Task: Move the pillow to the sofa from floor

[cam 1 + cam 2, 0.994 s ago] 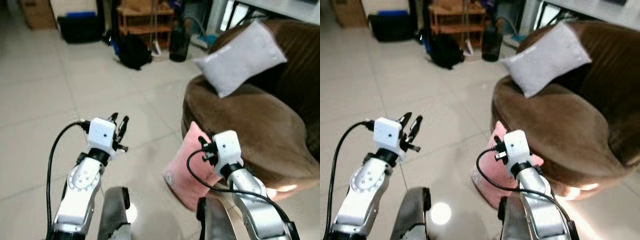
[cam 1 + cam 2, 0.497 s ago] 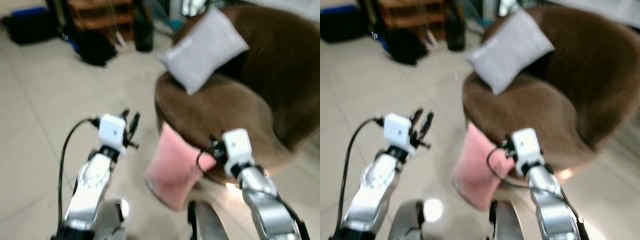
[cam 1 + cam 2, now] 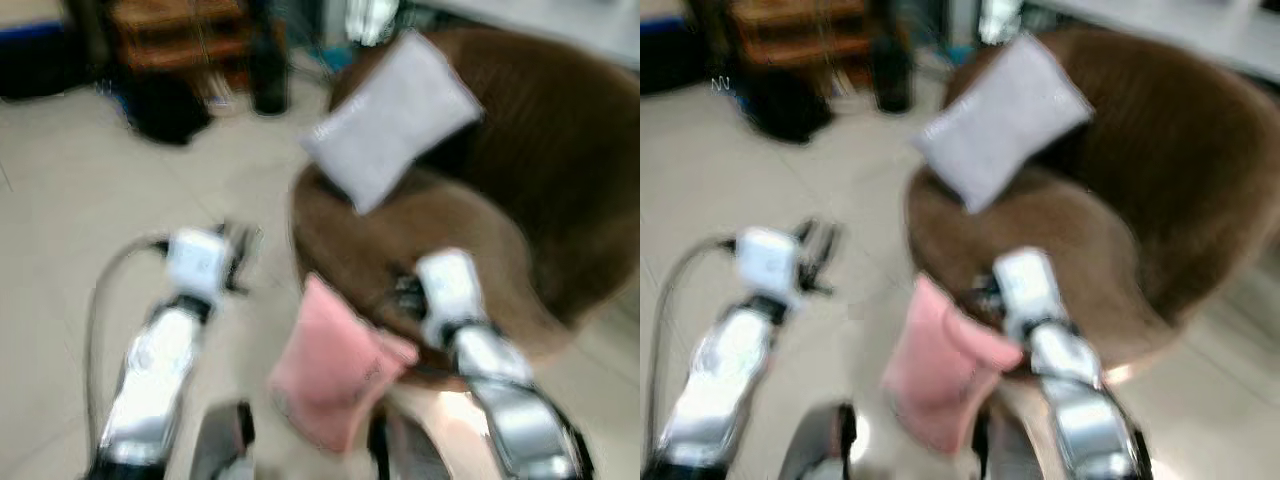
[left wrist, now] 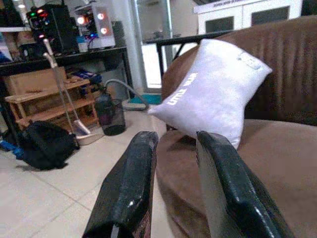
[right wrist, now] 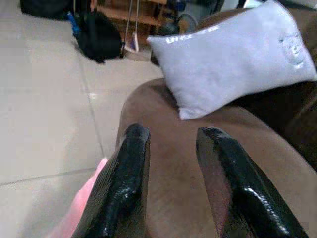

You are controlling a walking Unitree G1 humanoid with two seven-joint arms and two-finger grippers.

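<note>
A pink pillow (image 3: 330, 365) stands on the tiled floor, leaning against the front of the brown sofa (image 3: 540, 200). A grey pillow (image 3: 390, 115) rests on the sofa seat against its back. My left gripper (image 4: 176, 141) is raised over the floor to the left of the pink pillow, open and empty. My right gripper (image 5: 173, 134) is held above the pink pillow's right corner (image 5: 81, 208), at the sofa's front edge, open with nothing between its fingers. The eye views are blurred.
A black backpack (image 3: 160, 105), a wooden shelf (image 3: 180, 30) and a dark bin (image 4: 109, 116) stand at the back left. Light floor tiles (image 3: 60, 220) stretch to the left of the sofa.
The camera has turned and come nearer, so the sofa and both pillows sit more to the left and larger. Both arms stay raised with fingers apart.
</note>
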